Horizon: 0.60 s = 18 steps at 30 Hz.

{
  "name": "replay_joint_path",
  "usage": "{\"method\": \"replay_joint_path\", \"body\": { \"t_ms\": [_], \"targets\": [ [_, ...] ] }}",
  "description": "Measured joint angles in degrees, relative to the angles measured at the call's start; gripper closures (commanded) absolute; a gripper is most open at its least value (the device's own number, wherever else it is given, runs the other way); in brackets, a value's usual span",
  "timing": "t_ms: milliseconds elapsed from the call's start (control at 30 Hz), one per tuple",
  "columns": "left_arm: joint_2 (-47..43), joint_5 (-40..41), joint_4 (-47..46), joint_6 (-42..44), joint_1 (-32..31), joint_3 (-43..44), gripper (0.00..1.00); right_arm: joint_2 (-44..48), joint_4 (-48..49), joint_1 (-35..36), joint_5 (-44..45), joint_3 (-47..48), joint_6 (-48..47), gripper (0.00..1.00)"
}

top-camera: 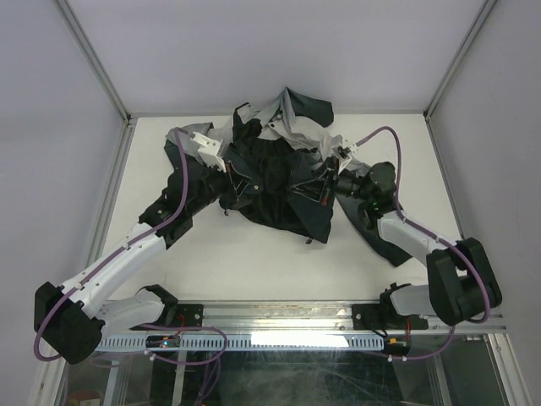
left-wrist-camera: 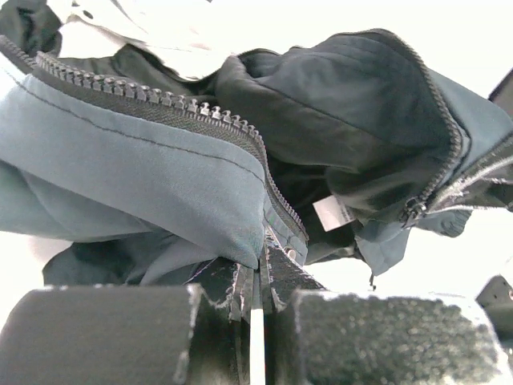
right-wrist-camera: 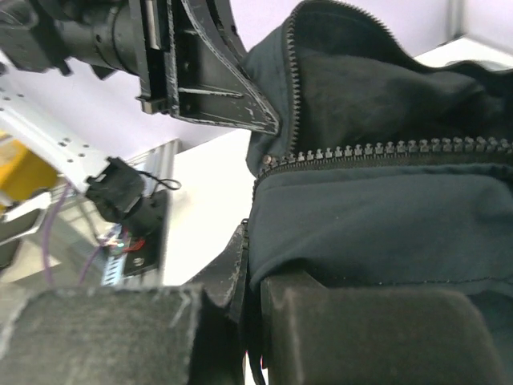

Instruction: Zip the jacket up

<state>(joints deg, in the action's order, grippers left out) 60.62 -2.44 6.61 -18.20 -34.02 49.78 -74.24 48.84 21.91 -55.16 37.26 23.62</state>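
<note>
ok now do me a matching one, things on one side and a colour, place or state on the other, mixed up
Things:
1. jacket
2. white label
3. left fingers
4. cable on the left arm

Descriptions:
A. purple
B. shut on a zipper edge
C. sewn inside the jacket
D. bunched on the table, front unzipped

Pairs: 1-D, 2-C, 3-B, 4-A

The left arm (top-camera: pixel 127 254) and right arm (top-camera: pixel 410 237) show white links, black joints, purple cables (top-camera: pixel 396 156), black padded fingers (left-wrist-camera: pixel 96 337).
</note>
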Motion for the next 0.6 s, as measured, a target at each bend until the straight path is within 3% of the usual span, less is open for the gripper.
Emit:
{"method": "replay_joint_path", "body": {
  "t_ms": [300, 600],
  "targets": [
    [-1.8, -10.0, -11.1, 2.7, 0.0, -6.7, 1.00, -13.6, 29.7, -0.3, -5.7, 0.0, 29.3, 1.00],
    [-3.7, -15.1, -18.8, 5.0, 0.0, -8.6, 1.00, -15.4, 35.5, -0.3, -7.9, 1.9, 39.0, 1.00]
  ]
}}
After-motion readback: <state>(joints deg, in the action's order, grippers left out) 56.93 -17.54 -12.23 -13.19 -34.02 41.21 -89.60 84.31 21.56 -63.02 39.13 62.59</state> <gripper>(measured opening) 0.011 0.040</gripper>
